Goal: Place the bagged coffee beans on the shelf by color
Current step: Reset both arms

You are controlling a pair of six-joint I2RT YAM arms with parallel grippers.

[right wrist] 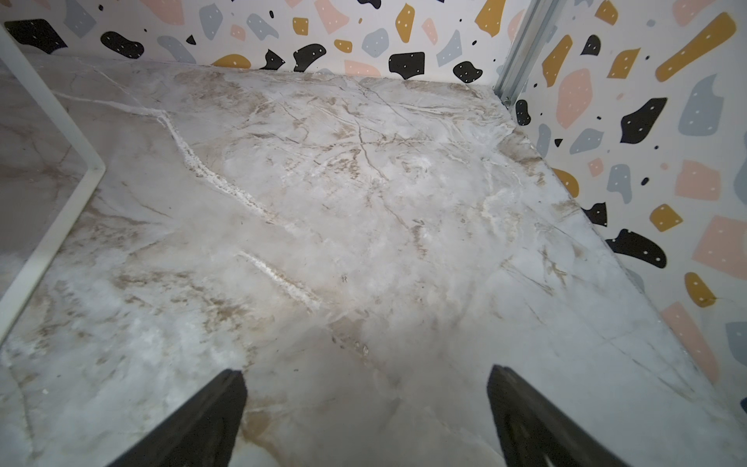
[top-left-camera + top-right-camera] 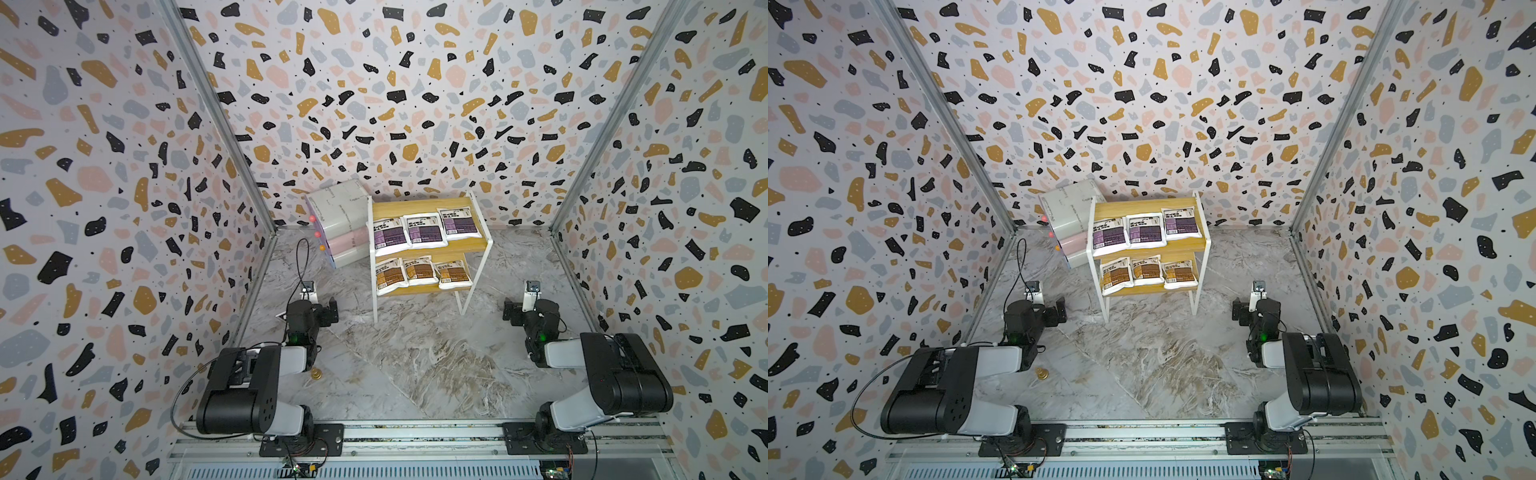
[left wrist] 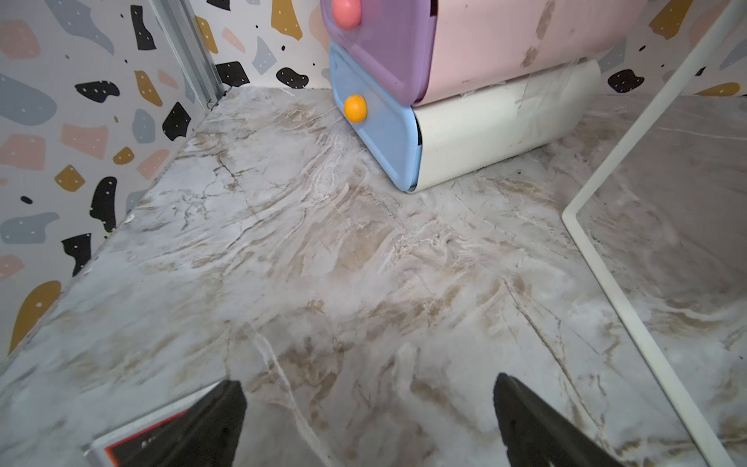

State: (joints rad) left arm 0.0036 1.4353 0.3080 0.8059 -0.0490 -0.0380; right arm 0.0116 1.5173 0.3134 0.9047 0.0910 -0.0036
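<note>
The shelf stands at the back middle of the marble table. Three purple-labelled bagged coffee beans lie side by side on its upper board. Three brown-labelled bags lie on the lower board. My left gripper hovers open over bare marble, in front of the shelf and to its left. My right gripper is open too, in front of the shelf and to its right. Neither holds anything. No bag appears in either wrist view.
Stacked white and pink boxes with round knobs lean beside the shelf's left side. The shelf's white frame legs run along the table. A small brass piece sits near the left arm. Patterned walls enclose three sides.
</note>
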